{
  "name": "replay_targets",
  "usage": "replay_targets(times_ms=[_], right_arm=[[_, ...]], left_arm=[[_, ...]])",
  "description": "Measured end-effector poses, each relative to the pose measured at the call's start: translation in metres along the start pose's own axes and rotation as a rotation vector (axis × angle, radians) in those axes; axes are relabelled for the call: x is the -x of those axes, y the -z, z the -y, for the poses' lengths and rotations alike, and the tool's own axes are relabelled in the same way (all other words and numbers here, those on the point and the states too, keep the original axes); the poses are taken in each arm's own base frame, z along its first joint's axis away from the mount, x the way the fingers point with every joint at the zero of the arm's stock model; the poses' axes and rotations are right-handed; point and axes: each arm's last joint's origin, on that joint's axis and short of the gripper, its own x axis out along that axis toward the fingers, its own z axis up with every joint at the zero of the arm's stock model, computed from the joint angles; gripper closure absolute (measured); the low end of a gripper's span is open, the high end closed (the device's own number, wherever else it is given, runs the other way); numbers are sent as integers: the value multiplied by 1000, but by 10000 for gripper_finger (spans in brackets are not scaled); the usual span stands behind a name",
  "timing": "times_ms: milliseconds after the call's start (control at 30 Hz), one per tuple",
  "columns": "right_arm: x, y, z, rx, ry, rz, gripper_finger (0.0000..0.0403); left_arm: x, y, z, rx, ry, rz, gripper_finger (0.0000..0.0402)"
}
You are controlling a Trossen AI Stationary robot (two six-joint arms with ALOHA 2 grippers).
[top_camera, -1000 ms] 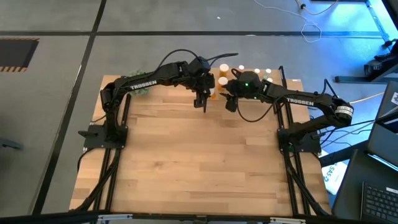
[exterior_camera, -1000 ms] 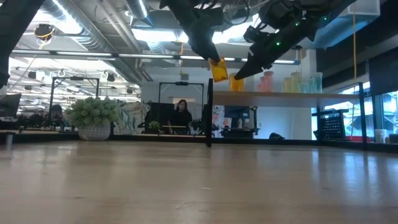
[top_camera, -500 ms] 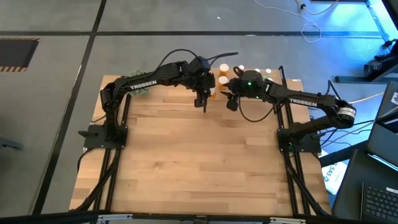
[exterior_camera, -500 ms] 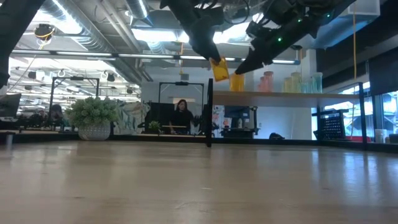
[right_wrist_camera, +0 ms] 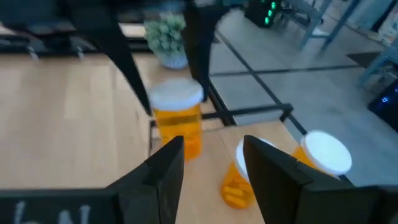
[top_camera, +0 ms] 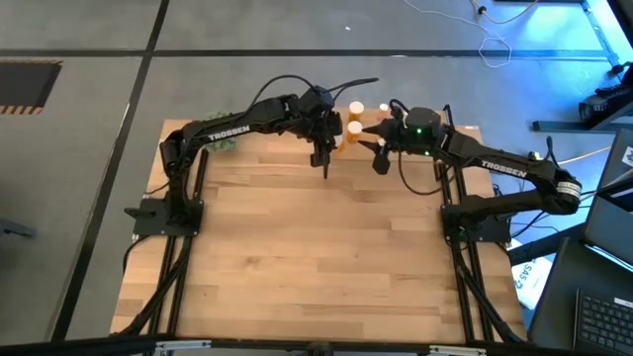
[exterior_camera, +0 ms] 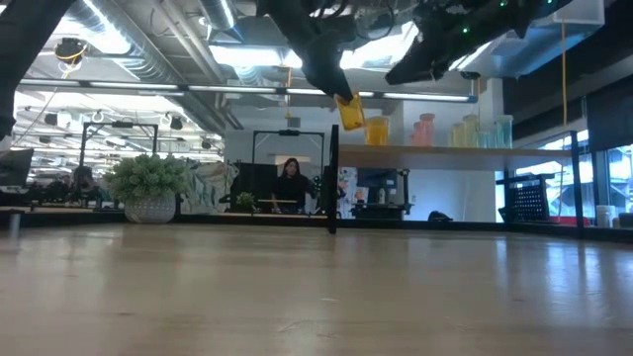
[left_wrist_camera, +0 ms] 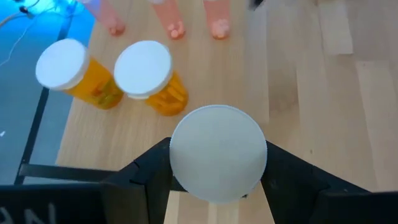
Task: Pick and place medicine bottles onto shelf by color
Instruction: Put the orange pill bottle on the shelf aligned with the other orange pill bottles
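Note:
My left gripper [exterior_camera: 339, 96] is shut on an orange medicine bottle [exterior_camera: 349, 112] with a white cap [left_wrist_camera: 217, 152], hanging in the air by the left end of the shelf [exterior_camera: 455, 150]. Two more orange bottles [left_wrist_camera: 152, 78] [left_wrist_camera: 78, 74] stand on their bases on the shelf board, with pink ones [exterior_camera: 425, 129] and paler ones farther along it. My right gripper [exterior_camera: 410, 71] [right_wrist_camera: 214, 171] is open and empty, up above the shelf and to the right of the held bottle [right_wrist_camera: 177, 121]. My left gripper pinches the orange bottle at its cap end [left_wrist_camera: 177, 177], one finger on each side, the cap facing back toward the wrist. The fingers slant down from the table's left. The bottle hangs tilted below them, clear of shelf and table.
The shelf's black corner post [exterior_camera: 333, 178] stands just below the held bottle. A green plant ball in a pot [exterior_camera: 148, 188] sits at the table's far left. The wide wooden tabletop [top_camera: 316, 257] stretches toward the near edge.
My right gripper has risen and drawn back toward the table's right edge, away from the orange bottle on the shelf's left end, which stays standing there. Its fingers have stayed open. The left gripper and its bottle have kept still.

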Motion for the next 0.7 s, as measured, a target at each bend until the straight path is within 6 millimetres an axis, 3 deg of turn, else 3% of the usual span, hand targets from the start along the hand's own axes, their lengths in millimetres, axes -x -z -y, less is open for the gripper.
replay_targets(times_ms=[333, 700], right_arm=[[3, -2, -4, -7, -127, 37, 234], [3, -4, -3, -67, -128, 52, 234]], left_arm=[[0, 0, -1, 7, 21, 9, 206], [0, -1, -2, 5, 17, 20, 206]])
